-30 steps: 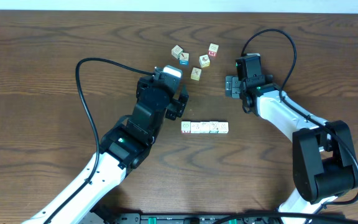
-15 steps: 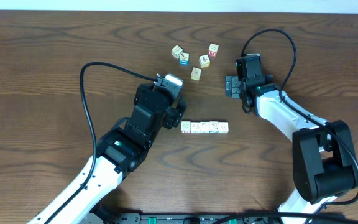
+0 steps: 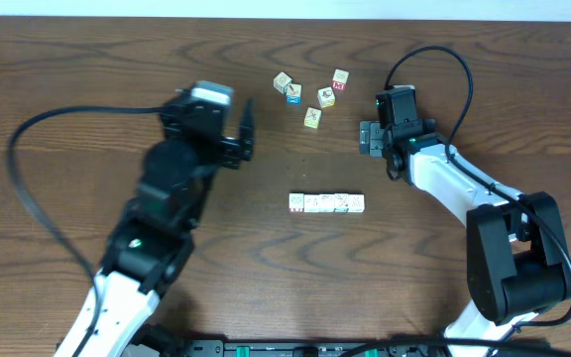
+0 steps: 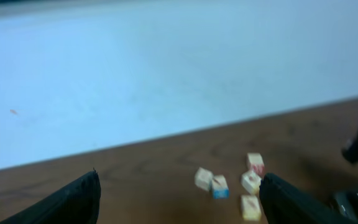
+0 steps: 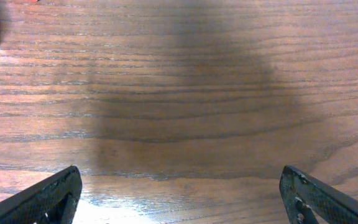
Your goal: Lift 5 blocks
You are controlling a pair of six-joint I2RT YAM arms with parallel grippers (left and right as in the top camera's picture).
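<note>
A dark wood-grain table [image 3: 67, 79] is bounded by a pale wall [image 4: 166, 74] at its far edge. The blocks [image 3: 326, 203] are laid in a touching row at mid-table. Loose cubes [image 3: 311, 117] are scattered farther back. The left pincer [image 4: 179, 180] and right pincer [image 3: 363, 139] are held spread, well apart from the row.

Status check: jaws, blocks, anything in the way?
Left gripper open, empty. Right gripper open, empty. Five blocks in a row, not lifted. Loose cubes apart, nothing blocking.

Row of blocks [image 3: 326, 203] is lying mid table [image 3: 67, 99]; loose cubes [image 3: 312, 117] are sitting behind it, w/ left gripper [image 3: 246, 134] hanging to their left & right gripper [image 3: 368, 139] to their right.
</note>
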